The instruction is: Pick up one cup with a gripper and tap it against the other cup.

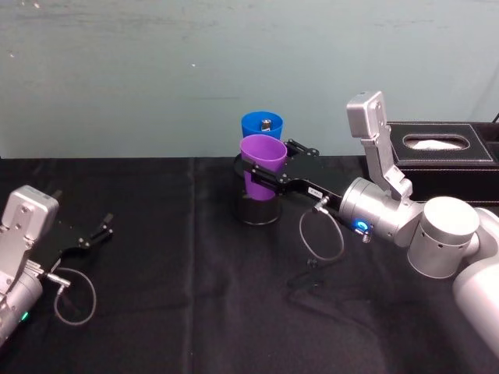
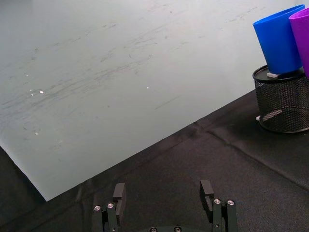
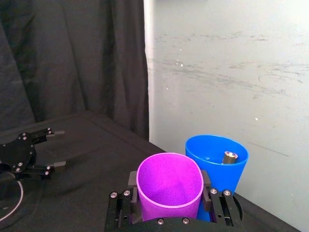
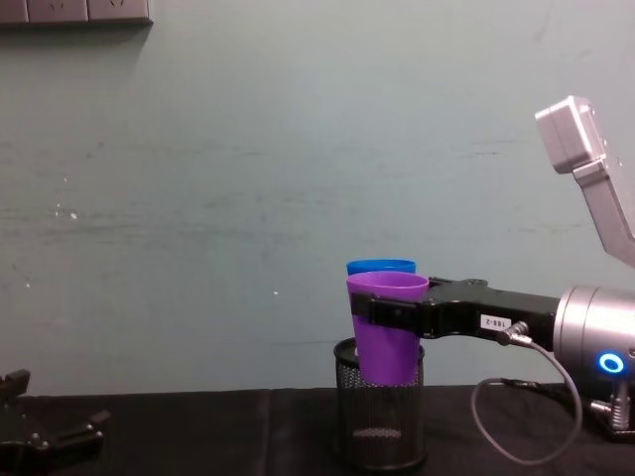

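Jaws of the right gripper (image 1: 269, 165) clamp the purple cup (image 4: 387, 347) from both sides, just below its rim. The cup is upright, mouth up, and lifted off the table (image 1: 171, 312) near the middle of the far edge. It looks empty in the right wrist view.

The blue cup (image 1: 261, 125) is directly behind it, toward the wall (image 1: 117, 70), with its rim slightly higher. The two cups are side by side and very close; I cannot tell whether they touch. The blue cup stands at the top of the black mesh pen holder (image 4: 379, 421) and has a small metal cylinder (image 3: 229, 157) in it. The purple cup's base hangs low, in front of the holder's upper part.

The left gripper (image 1: 105, 226) is parked low by the left edge with its fingers apart, well away from the cups. Bare black cloth runs between it and the holder.

A black tissue box (image 1: 440, 144) is at the far right corner, behind the right arm. A cable loop (image 1: 320, 238) hangs under the right gripper.
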You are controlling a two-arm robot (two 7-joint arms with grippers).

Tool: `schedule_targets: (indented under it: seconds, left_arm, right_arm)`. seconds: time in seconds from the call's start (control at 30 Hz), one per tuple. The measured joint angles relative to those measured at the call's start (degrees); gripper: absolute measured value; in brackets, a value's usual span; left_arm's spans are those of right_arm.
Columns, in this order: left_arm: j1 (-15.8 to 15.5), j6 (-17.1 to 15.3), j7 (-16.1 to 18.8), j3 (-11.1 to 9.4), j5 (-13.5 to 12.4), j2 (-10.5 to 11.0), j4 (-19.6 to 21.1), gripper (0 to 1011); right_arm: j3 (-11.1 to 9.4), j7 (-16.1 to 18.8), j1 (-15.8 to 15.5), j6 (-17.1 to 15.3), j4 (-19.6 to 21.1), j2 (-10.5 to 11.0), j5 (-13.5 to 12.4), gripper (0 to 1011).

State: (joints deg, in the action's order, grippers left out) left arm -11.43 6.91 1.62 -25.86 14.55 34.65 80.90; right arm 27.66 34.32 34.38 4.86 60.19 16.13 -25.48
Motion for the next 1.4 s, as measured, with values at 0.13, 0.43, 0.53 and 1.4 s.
schedule_targets:
  seconds: [0.13,0.43,0.53,1.4]
  left_arm:
    - [0.00,0.00,0.00,0.00,0.00,0.00,0.00,1000]
    - [0.00,0.00,0.00,0.00,0.00,0.00,0.00,1000]
    - [0.00,0.00,0.00,0.00,0.00,0.00,0.00,1000]
    - [0.00,0.00,0.00,0.00,0.00,0.00,0.00,1000]
  right_arm:
    - [-0.28,-0.04,0.07,-0.01,-0.01,-0.25,0.22,728]
    - [-0.89,-0.06,-0.02,-0.44,0.59,-0.33,0.24,728]
    - [-1.05,-0.07,-0.04,-0.53,0.71,-0.31,0.23,728]
    - [-1.48,0.00,0.67,-1.06,0.57,-0.39,0.14,728]
